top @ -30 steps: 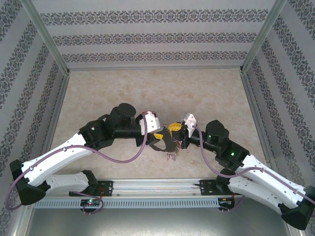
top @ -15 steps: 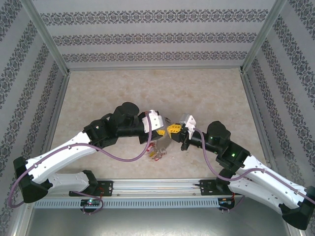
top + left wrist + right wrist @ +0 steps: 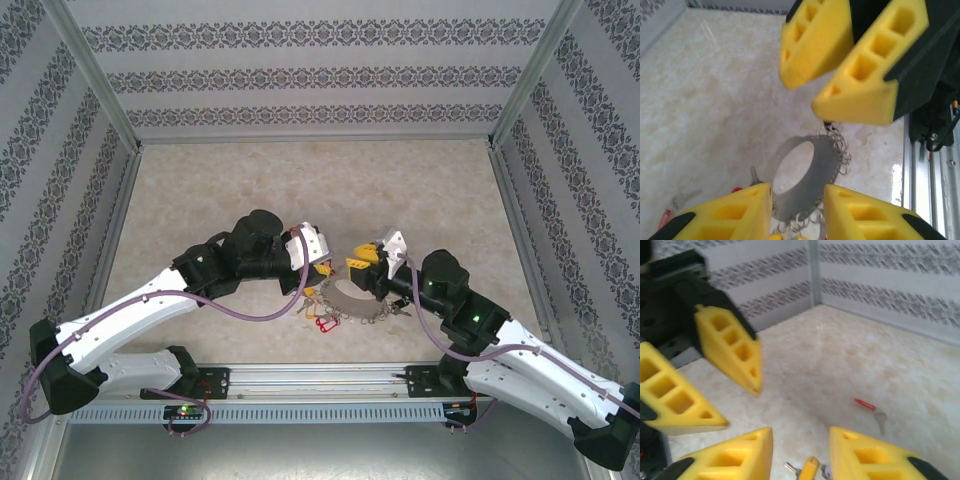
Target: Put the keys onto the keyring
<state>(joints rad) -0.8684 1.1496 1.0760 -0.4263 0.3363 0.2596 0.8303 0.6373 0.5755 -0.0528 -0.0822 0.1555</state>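
Left jaws apart, empty. Right jaws apart, empty. Keyring (image 3: 352,304) flat on counter (image 3: 220,190) below both, keys (image 3: 322,322) strung on it. Loose red-tagged key (image 3: 867,405) lies apart. Risk: my jaw pairs crowd together; a joint descent may collide or skid keyring.

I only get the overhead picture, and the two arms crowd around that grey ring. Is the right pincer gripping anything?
Observer: No. The left wrist camera shows the right pincer with its fingers apart and nothing between them.
Operator: And the ring?
Observer: The keyring lies on the table below the fingers of the left pincer; they are not holding it.
Operator: Any key off the ring?
Observer: The right wrist camera shows one red-tagged key lying alone on the table.
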